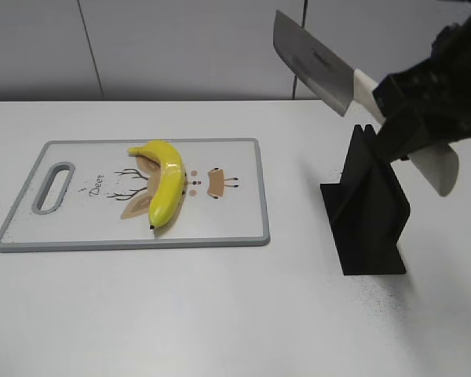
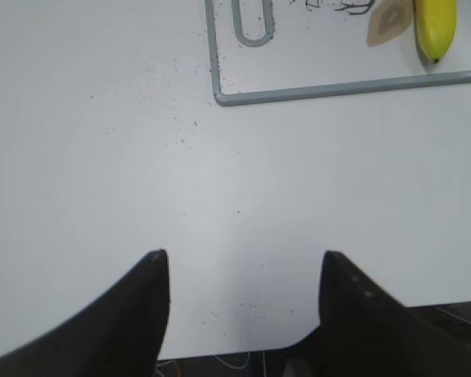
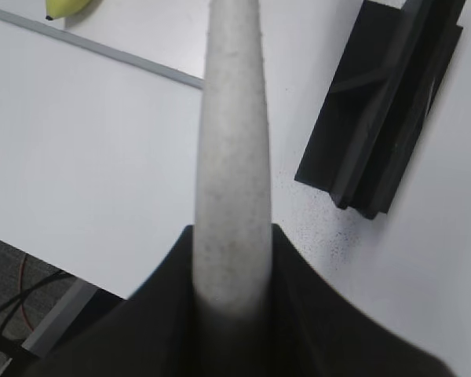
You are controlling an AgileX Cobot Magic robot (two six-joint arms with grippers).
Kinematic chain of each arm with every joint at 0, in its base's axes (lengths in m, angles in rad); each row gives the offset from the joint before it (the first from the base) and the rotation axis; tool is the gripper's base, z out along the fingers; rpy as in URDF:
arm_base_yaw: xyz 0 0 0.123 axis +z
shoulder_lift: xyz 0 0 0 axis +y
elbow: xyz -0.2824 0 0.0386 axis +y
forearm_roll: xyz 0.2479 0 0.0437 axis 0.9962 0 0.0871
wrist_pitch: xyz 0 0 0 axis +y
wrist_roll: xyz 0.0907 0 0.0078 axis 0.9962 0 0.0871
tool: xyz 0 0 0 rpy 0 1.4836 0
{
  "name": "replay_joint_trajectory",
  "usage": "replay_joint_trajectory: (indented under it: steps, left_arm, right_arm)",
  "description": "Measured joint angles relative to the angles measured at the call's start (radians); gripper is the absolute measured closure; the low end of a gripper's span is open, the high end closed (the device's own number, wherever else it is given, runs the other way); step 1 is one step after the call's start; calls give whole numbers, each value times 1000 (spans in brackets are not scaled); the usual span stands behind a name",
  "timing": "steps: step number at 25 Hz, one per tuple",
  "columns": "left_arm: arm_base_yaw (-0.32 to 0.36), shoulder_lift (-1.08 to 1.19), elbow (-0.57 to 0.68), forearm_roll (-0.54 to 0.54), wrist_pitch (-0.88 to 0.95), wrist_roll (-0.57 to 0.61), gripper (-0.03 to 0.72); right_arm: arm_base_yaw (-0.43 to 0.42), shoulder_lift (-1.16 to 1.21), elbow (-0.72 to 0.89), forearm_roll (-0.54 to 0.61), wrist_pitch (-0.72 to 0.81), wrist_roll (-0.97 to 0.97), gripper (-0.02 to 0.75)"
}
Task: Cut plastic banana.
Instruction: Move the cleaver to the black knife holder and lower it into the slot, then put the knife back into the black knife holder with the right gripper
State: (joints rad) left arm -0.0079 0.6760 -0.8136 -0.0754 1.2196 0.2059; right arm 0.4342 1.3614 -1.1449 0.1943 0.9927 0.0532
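Note:
A yellow plastic banana point(image 1: 166, 181) lies on a white cutting board with a grey rim point(image 1: 235, 236); its tip shows in the left wrist view point(image 2: 436, 27) and the right wrist view point(image 3: 67, 6). My right gripper point(image 1: 404, 110) is shut on the white handle point(image 3: 231, 157) of a cleaver, whose steel blade point(image 1: 310, 59) is raised in the air above the black knife stand point(image 1: 369, 208), well right of the banana. My left gripper point(image 2: 243, 263) is open and empty over bare table, near the board's front left corner point(image 2: 220, 98).
The black knife stand also shows in the right wrist view point(image 3: 381, 110). The table's front edge point(image 2: 243, 349) is close below the left gripper. A grey wall runs behind the table.

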Motion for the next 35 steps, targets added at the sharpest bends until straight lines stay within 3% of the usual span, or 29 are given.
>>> replay_joint_trajectory:
  steps: [9,17,35]
  left_arm:
    - [0,-371,187,0,1,-2,99]
    - [0,-659,275,-2,4,-3,99]
    - [1,-681,346,16,-133,-105,99]
  right_arm:
    - [0,-123,202,-6,-105,69,577]
    - [0,-236,287,-111,-131,208,577]
    - [1,-292,409,-194,-246,338,577]
